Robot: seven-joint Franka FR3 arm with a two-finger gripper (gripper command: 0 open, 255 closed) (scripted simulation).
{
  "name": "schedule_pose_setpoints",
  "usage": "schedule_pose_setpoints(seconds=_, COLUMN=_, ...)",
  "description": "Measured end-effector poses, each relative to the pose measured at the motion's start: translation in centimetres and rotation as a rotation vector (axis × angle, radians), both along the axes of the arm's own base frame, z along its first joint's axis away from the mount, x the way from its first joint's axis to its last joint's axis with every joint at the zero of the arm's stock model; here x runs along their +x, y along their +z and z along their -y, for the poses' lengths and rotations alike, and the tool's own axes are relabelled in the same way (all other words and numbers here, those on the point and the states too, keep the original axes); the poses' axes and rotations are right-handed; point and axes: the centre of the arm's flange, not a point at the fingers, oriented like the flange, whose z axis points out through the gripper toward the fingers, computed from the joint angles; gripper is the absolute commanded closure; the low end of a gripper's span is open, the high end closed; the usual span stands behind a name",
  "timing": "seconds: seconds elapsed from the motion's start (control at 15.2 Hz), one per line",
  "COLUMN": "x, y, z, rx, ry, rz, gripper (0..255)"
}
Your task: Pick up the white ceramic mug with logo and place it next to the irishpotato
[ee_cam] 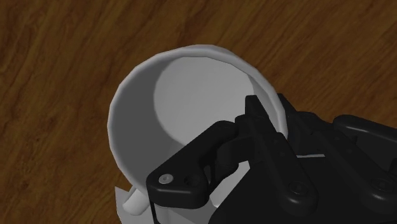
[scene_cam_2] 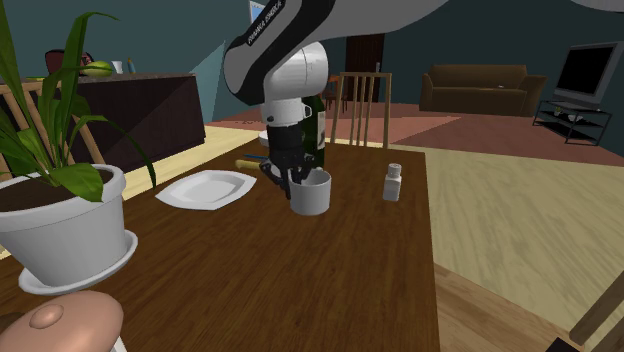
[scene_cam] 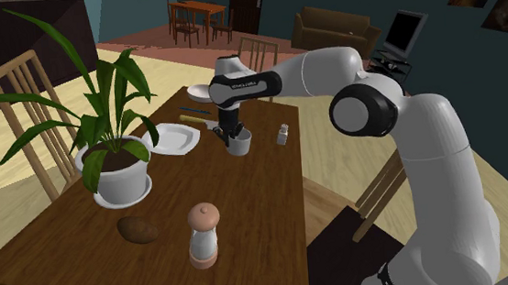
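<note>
My jaws are pinching the mug [ee_cam: 191, 95] by its rim. It's upright on the tabletop [scene_cam: 257, 210], well apart from the potato [scene_cam: 137, 230], so probably a long carry.

On the table [scene_cam: 247, 197], the mug [scene_cam: 239, 147] stood between a plate [scene_cam: 171, 139] at the shoulder view's left and a shaker [scene_cam: 282, 135] at its right. The potato [scene_cam: 137, 230] lay well apart, before the plant pot [scene_cam: 117, 181], left of a grinder [scene_cam: 203, 234].

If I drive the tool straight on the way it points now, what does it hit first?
The white mug: the tool points down into it, so probably its inner floor or wall, with the wooden table beneath.
</note>
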Motion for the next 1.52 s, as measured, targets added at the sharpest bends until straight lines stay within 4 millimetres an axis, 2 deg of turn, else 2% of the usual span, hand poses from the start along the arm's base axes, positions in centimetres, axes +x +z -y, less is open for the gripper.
schedule_pose_setpoints(seconds=1.52, x=-0.1, y=12.0, z=0.0, rx=0.000, ry=0.000, rz=0.000, gripper=255)
